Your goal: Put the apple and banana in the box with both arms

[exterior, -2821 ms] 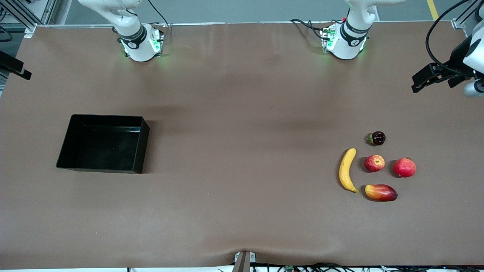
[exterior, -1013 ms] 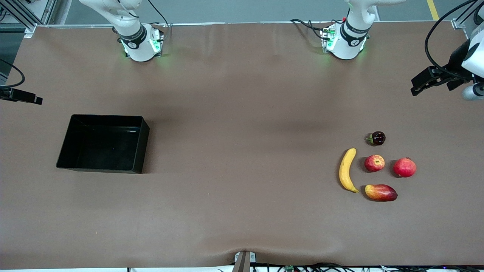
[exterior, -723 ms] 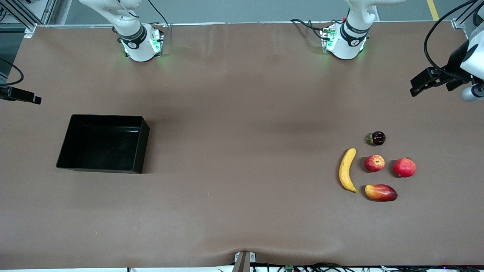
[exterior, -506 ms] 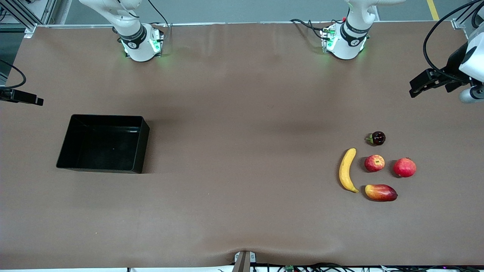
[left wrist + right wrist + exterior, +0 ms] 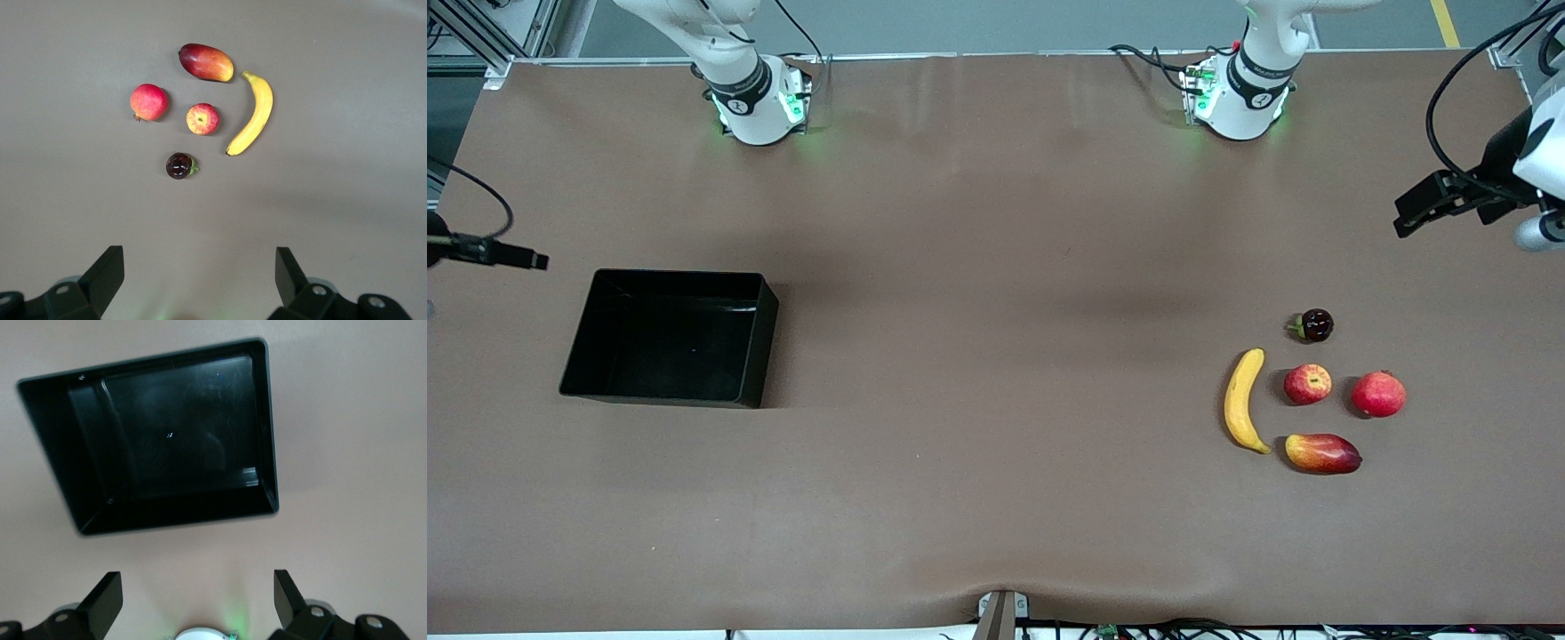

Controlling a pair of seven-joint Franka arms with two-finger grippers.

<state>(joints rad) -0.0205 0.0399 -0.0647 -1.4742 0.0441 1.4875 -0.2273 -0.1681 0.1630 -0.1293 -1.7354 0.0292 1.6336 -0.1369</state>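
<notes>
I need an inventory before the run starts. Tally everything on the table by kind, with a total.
Banana: 1
Apple: 1
Pomegranate: 1
Mango: 1
Small dark fruit: 1
Box: 1
Total: 6

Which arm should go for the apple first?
Left. The open left gripper hangs over the table at the fruit's end, with the apple beside the banana. The open right gripper hovers by the box.
</notes>
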